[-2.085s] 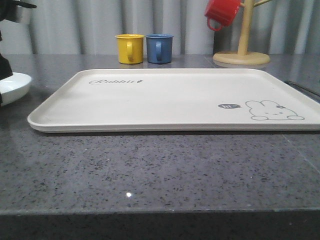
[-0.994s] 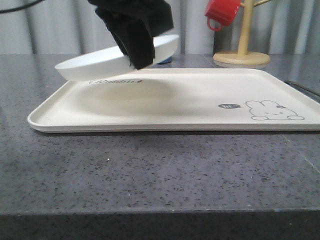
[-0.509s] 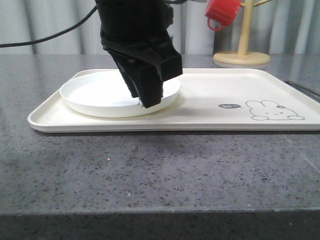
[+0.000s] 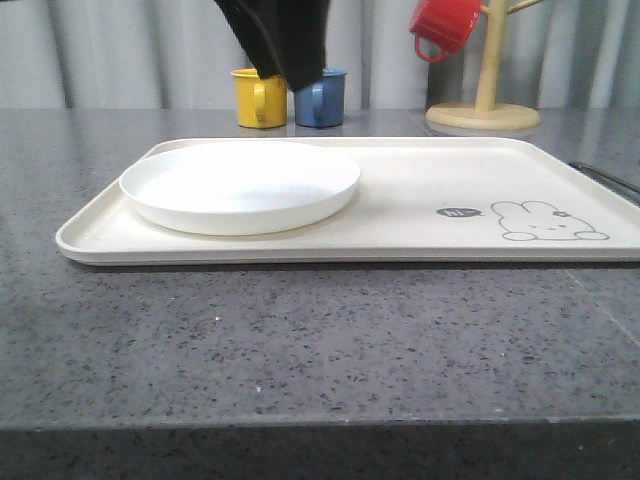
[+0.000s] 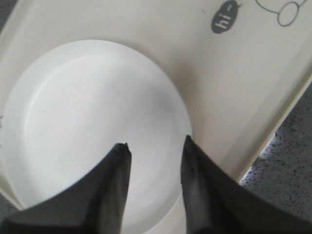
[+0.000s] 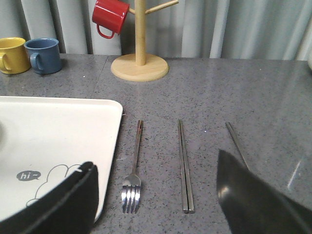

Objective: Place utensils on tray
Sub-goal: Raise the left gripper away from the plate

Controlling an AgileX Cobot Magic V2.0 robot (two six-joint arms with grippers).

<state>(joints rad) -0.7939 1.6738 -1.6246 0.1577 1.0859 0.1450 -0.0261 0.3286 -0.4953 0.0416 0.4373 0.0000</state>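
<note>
The cream tray (image 4: 420, 190) lies across the counter with a round white plate (image 4: 240, 185) on its left part. My left gripper (image 4: 290, 75) hangs above the plate's near right edge; in its wrist view the left gripper (image 5: 156, 143) is open and empty over the plate (image 5: 87, 117). In the right wrist view the utensils lie on the counter beside the tray (image 6: 58, 131): a fork (image 6: 135, 165), a pair of chopsticks (image 6: 184, 165) and a handle of the spoon (image 6: 235, 141), its bowl hidden behind a finger. My right gripper (image 6: 155, 163) is open above them.
A yellow mug (image 4: 258, 97) and a blue mug (image 4: 322, 97) stand behind the tray. A wooden mug tree (image 4: 485, 105) with a red mug (image 4: 445, 25) stands at the back right. Grey curtains close off the back.
The left gripper carried the plate in from the left, set it on the tray, let go and rose above it.
</note>
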